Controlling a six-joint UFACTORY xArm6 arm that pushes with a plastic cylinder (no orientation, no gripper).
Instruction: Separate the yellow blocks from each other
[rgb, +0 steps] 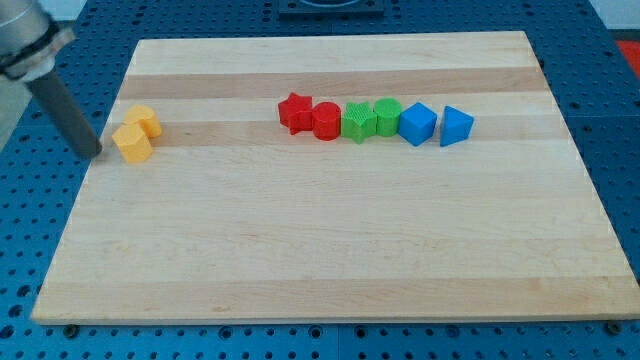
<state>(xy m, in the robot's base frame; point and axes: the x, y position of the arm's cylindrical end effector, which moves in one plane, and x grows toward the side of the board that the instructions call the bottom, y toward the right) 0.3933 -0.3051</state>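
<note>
Two yellow blocks, one (132, 143) touching the other (144, 120), sit at the table's (330, 260) left; my tip (92, 153), no hand to clench, stands just left of them.

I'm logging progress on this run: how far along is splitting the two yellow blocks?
Nothing looks done: the two yellow blocks sit touching near the board's left edge. In hand: my tip is just to the view's left of the lower yellow block, a small gap showing. Left: pushing one away.
</note>
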